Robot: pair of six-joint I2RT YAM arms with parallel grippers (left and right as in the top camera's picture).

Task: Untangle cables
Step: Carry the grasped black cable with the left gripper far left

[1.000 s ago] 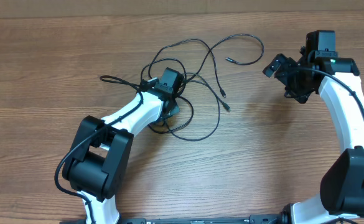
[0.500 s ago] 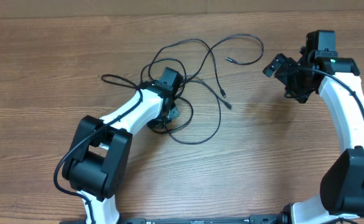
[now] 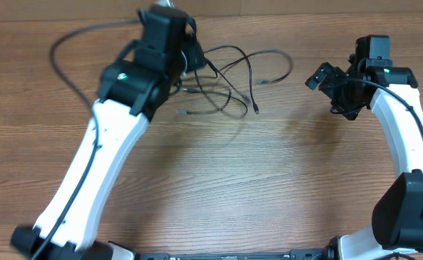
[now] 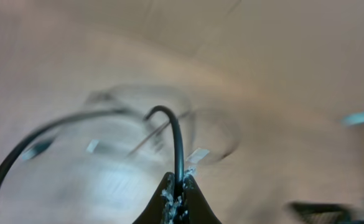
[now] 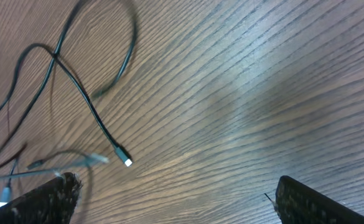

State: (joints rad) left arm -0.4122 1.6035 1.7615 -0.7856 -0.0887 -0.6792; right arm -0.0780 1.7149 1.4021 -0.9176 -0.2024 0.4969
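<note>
Left hand (image 4: 178,194) raised, clenched on one of the cables (image 3: 233,76); right hand (image 5: 172,196) released, empty, at 3 o'clock.
Your bundle trails on the bench (image 3: 269,180) near 12 o'clock, loops crossed. Risk: pulling higher could cinch the crossings into a knot, or the thin cord could slip from the tips. The wrist view is blurred, so the grip looks shallow at best guess. No containers in view.

The left arm (image 3: 103,166) and right arm (image 3: 406,137) are clad in white with black joints; the right gripper (image 5: 175,182) is finished in rough black.
</note>
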